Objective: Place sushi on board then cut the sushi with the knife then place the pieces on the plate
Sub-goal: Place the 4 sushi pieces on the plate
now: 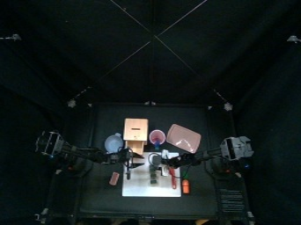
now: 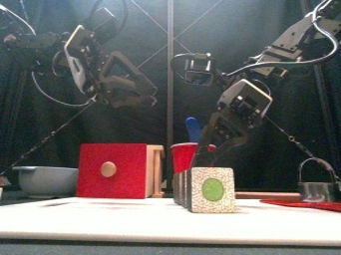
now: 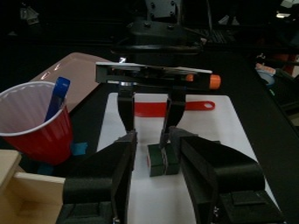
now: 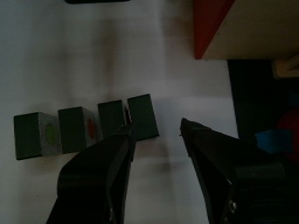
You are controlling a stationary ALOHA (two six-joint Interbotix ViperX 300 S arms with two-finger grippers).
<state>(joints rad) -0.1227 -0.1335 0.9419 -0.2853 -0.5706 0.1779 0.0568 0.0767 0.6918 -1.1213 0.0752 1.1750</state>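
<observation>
We found the toy sushi roll of dark green blocks (image 2: 206,189) lying on the white cutting board (image 2: 94,221), near the middle of the worktop's front edge, so the placing step looked done. The right claw (image 4: 153,129) hung released over it, jaws spread either side of an end block, probably to steady it. We could not tell whether they touched. The left claw (image 3: 156,144), likewise released, faced one end of the roll. The red toy knife (image 3: 176,107) lay on the board beyond, not yet picked up.
</observation>
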